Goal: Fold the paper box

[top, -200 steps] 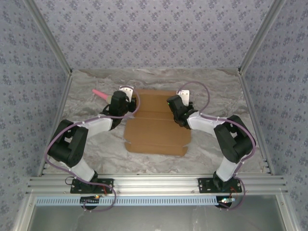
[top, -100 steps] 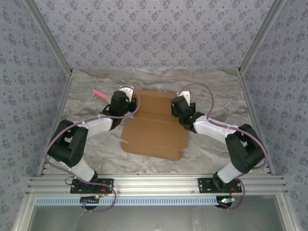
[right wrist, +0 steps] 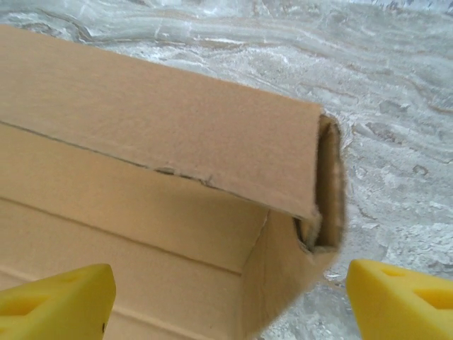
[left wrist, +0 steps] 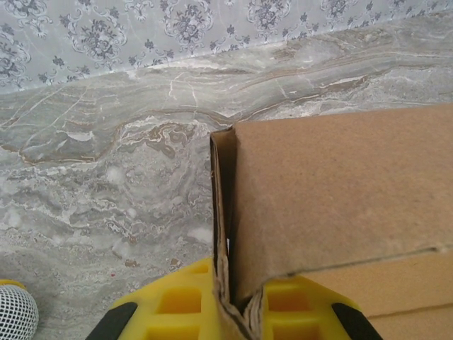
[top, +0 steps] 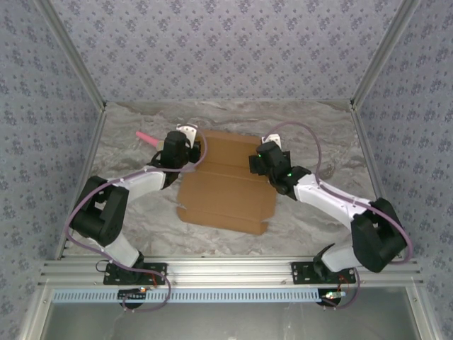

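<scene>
The paper box (top: 228, 188), plain brown cardboard, lies half-formed in the middle of the marble table (top: 318, 134). My left gripper (top: 191, 150) is at the box's far left corner. In the left wrist view its yellow fingers (left wrist: 170, 301) are shut on the doubled-over left wall of the box (left wrist: 340, 184), which stands upright between them. My right gripper (top: 262, 157) is at the box's far right corner. In the right wrist view it (right wrist: 230, 304) is open, its yellow fingers (right wrist: 56, 294) spread either side of the box's raised right corner (right wrist: 311, 234), touching nothing.
A small pink stick (top: 145, 136) lies on the table at the far left, behind the left arm. Patterned walls close off the back and both sides. Bare marble surrounds the box, widest at the left and right.
My right gripper has opened and let go of the box's right wall, and its arm has stretched out to the right. The box's near edge shifted slightly left. My left gripper keeps its grip.
</scene>
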`<state>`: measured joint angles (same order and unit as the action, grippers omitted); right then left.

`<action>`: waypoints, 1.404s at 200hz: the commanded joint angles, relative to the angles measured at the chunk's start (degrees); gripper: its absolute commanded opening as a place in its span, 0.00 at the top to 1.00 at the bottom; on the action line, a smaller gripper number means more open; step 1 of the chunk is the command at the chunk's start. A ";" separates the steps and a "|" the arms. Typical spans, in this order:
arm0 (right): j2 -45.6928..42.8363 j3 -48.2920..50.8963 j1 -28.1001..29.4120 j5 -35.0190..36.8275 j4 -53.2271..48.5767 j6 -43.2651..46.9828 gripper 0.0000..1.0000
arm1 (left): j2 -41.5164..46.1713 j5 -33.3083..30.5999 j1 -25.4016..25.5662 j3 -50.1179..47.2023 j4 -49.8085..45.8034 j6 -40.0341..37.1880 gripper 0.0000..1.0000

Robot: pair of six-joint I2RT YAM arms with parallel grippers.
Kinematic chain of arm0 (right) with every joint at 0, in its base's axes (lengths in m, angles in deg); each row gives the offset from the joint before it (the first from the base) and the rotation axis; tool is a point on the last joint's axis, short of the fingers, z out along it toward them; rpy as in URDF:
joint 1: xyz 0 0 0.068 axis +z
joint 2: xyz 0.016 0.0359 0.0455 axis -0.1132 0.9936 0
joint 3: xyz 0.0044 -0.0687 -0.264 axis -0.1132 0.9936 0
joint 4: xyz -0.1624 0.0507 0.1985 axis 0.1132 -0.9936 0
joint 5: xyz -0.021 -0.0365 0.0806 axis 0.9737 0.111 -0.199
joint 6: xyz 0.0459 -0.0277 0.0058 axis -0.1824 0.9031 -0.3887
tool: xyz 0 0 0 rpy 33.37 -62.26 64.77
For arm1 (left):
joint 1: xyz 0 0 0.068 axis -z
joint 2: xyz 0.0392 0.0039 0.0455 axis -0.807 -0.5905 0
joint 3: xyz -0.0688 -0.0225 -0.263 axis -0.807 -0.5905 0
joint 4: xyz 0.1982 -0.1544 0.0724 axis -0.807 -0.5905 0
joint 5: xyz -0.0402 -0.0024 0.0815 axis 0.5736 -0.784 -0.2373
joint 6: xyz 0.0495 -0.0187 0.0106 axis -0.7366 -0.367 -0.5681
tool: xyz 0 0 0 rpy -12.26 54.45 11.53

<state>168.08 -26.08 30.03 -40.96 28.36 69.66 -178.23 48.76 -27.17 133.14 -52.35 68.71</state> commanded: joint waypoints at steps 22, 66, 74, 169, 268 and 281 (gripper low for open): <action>-8.02 0.16 0.87 -1.65 -6.17 4.40 0.13 | 0.21 -0.70 0.11 1.99 -0.13 -3.28 0.97; -11.13 -1.86 -1.57 -9.01 -6.68 9.95 0.15 | -0.13 0.68 0.11 -0.49 4.97 -3.33 0.97; -11.13 -2.98 -3.12 -11.92 -6.55 10.13 0.17 | -0.24 1.13 0.19 -1.44 6.62 -3.07 0.96; 1.20 -10.60 -18.88 -29.78 -6.26 1.83 0.37 | -3.96 0.85 1.70 -6.46 18.90 -1.68 0.97; 1.13 1.38 -19.01 -31.85 -0.23 -0.10 0.45 | -6.96 -0.99 2.54 -9.96 23.94 -1.94 0.94; -0.02 4.10 -18.74 -31.74 1.99 0.12 0.45 | -6.49 -1.14 2.58 -10.81 24.96 -2.14 0.94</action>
<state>168.49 -27.77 10.40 -71.28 31.57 70.03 -183.24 47.91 -25.23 124.79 -29.36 66.15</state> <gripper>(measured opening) 0.553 0.080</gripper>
